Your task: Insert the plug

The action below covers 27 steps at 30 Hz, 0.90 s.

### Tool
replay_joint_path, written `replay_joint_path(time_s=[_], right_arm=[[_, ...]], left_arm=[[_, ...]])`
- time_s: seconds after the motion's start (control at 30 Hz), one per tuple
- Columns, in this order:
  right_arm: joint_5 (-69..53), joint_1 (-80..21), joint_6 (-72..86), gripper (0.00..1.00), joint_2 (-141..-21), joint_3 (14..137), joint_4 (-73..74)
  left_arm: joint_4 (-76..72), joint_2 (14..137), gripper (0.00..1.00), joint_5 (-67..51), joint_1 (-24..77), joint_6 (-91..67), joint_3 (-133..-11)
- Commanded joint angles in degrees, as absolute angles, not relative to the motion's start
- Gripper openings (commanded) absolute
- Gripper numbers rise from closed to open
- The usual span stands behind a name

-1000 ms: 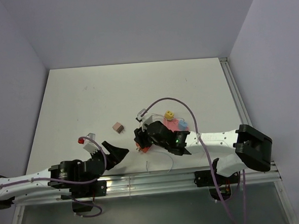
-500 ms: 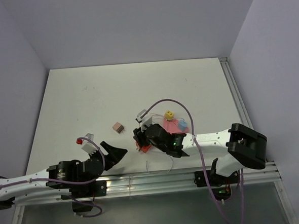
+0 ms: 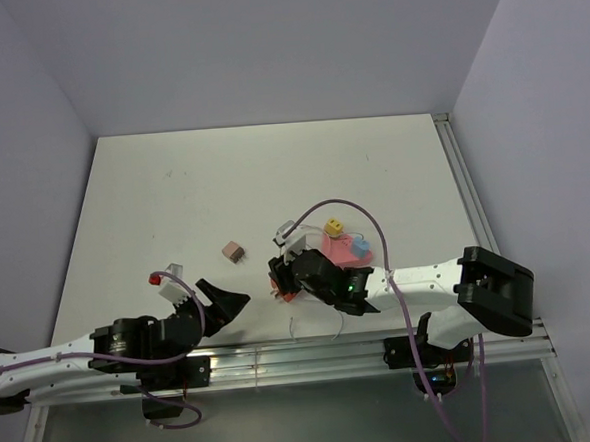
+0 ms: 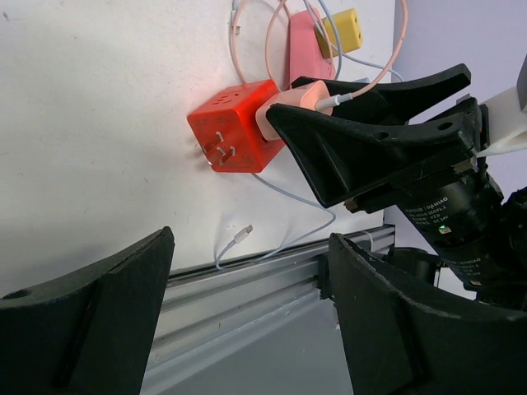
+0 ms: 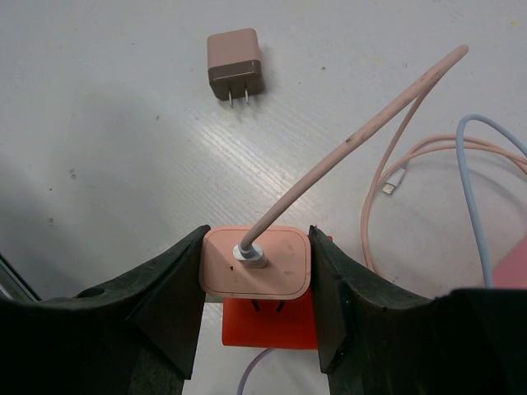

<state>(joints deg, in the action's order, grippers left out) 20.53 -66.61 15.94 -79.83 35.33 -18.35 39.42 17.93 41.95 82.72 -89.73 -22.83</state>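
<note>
White worktop (image 3: 173, 188) runs from a metal rail (image 3: 313, 355) at the near edge back to pale lilac walls. Just beyond the rail, on the left, the left gripper (image 3: 224, 295) hangs low over the surface with its 2 black fingers spread wide and nothing between them. A thin pale blue cable (image 4: 280, 243) lies loose near the rail, its small white connector on the bare surface.

A little farther in, near the middle, the right gripper (image 5: 257, 263) is clamped on the pink plug (image 5: 257, 262), 1 finger on each side. The plug sits against an orange socket cube (image 4: 235, 127) resting on the worktop, and 2 dark prongs show in the narrow gap between them. A pink cord (image 5: 354, 140) rises from the plug's back. 2 metal prongs stick out of another face of the cube.

Farther back, a brown adapter (image 3: 234, 251) lies alone to the left. To the right sit a pink flat piece (image 3: 342, 246), a blue block (image 3: 360, 247) and a yellow block (image 3: 332, 225), close together among looped cords.
</note>
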Motion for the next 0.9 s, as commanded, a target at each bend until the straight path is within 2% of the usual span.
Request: replay_joint_path(time_s=[0.0, 0.2, 0.47, 0.7, 0.87], right_arm=[[21.89, -67.06, 15.29, 0.0, -79.1, 34.89, -18.28], [22.14, -67.23, 19.32, 0.0, -80.42, 34.46, -17.14], [35.48, -75.21, 30.23, 0.0, -81.21, 26.46, -19.6], [43.84, -82.6, 39.27, 0.0, -91.12, 27.85, -15.3], [43.94, -86.57, 44.38, 0.0, -97.55, 31.46, -6.78]], left_arm=[[40.43, 18.81, 0.81, 43.95, 82.97, -90.61, -23.12], [41.83, 18.2, 0.81, 44.03, 82.97, -91.23, -23.82], [42.01, 15.82, 0.82, 45.26, 82.97, -88.95, -25.05], [46.66, 14.77, 0.82, 45.97, 82.97, -88.15, -28.12], [47.37, 11.17, 0.82, 45.35, 82.97, -88.24, -27.16]])
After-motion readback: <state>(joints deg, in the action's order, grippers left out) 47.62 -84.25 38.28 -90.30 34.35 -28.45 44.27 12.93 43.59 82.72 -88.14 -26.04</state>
